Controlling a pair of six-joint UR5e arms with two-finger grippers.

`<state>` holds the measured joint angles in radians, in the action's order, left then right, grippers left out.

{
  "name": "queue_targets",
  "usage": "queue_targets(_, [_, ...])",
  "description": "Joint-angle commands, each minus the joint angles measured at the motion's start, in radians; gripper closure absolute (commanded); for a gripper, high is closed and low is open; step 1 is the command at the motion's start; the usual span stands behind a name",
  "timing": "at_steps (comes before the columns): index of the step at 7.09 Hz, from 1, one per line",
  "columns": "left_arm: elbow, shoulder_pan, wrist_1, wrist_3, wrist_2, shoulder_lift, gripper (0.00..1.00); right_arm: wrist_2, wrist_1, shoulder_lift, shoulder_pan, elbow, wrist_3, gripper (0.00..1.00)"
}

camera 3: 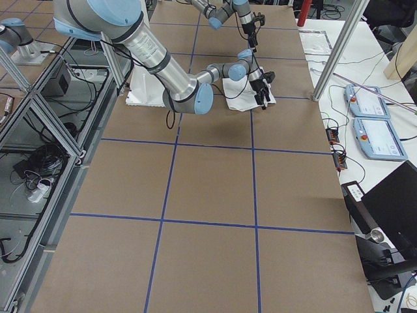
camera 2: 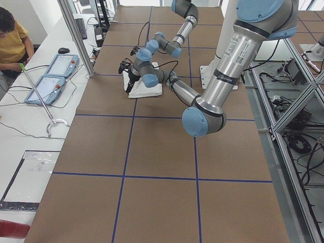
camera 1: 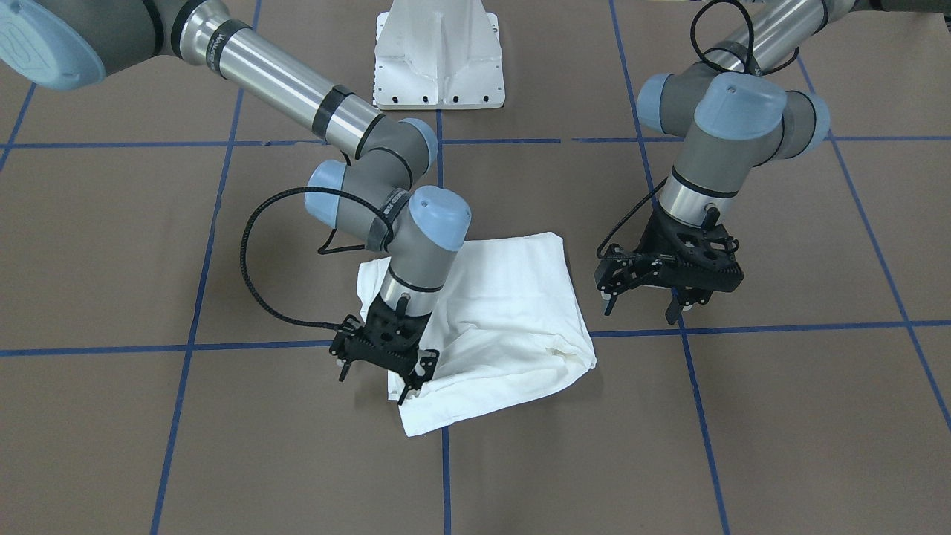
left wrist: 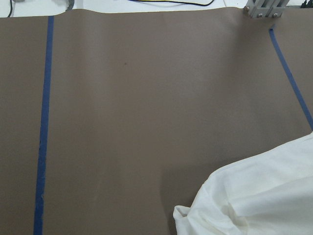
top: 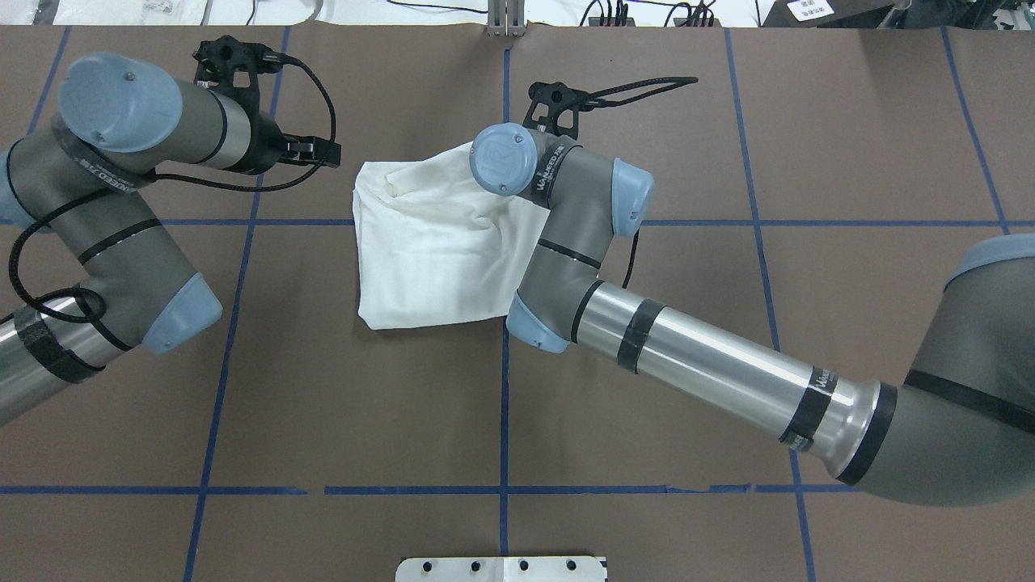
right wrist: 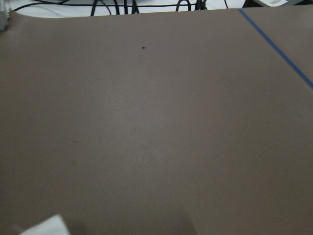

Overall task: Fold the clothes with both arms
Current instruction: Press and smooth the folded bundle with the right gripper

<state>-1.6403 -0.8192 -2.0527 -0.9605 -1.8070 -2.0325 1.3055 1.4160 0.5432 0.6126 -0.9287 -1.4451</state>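
Note:
The white shirt (camera 1: 505, 312) lies folded into a rough, rumpled square on the brown table, also seen from above (top: 428, 242). No printed text shows on it. My right gripper (camera 1: 374, 383) hangs open over the shirt's corner nearest the operators' side. One finger (camera 1: 405, 394) is at the cloth's edge and the other is over bare table. My left gripper (camera 1: 643, 308) stands open above bare table just beside the shirt's other side, with nothing in it. The left wrist view shows the shirt's edge (left wrist: 259, 200). A scrap of the shirt (right wrist: 44, 227) shows low in the right wrist view.
Blue tape lines (camera 1: 446, 461) grid the brown table. The white pedestal base (camera 1: 438, 59) stands behind the shirt. A person (camera 2: 12, 43) sits at a side bench with two control pendants (camera 2: 50, 76). Cables run along the table's far edge (top: 631, 12).

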Motion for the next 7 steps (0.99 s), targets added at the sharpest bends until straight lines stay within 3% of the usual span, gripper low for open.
queue_targets(1, [-0.010, 0.002, 0.000, -0.001, 0.000, 0.009, 0.00, 0.009, -0.020, -0.028, 0.038, 0.033, 0.019, 0.00])
queue_targets(4, [-0.010, 0.002, 0.000, -0.018, 0.000, 0.009, 0.00, 0.093, -0.075, -0.095, 0.038, 0.027, -0.062, 0.00])
queue_targets(7, [-0.015, 0.003, 0.000, -0.026, 0.000, 0.009, 0.00, 0.106, -0.072, -0.111, 0.018, 0.025, -0.153, 0.03])
